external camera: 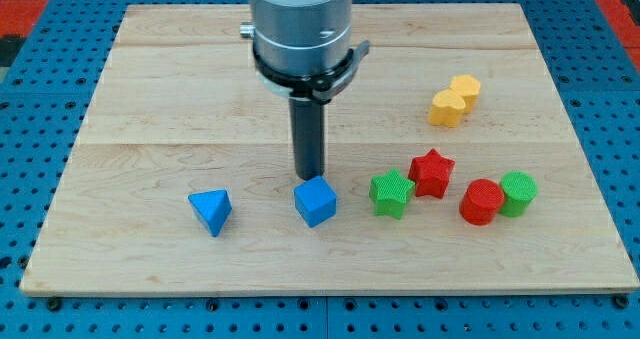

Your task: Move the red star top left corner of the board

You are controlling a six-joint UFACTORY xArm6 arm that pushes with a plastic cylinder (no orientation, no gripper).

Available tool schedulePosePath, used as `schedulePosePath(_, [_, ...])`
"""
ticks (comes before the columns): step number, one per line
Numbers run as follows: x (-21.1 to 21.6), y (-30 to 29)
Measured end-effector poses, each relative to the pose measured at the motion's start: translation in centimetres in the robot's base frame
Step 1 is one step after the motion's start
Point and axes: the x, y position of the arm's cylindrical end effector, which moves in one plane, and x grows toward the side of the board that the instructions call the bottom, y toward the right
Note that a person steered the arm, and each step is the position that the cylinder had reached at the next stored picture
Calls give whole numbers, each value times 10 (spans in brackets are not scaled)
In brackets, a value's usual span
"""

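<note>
The red star lies on the wooden board at the lower right, touching the green star on its left. My tip stands left of both stars, just above the blue cube and almost touching it. The board's top left corner is far from the red star, up and to the view's left.
A blue triangular block lies at the lower left. A red cylinder and a green cylinder touch each other right of the red star. Two yellow blocks sit together at the upper right.
</note>
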Motion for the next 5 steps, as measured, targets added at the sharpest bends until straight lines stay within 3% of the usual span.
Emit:
schedulePosePath(2, [56, 26])
schedulePosePath(4, [70, 192])
schedulePosePath(5, [65, 208])
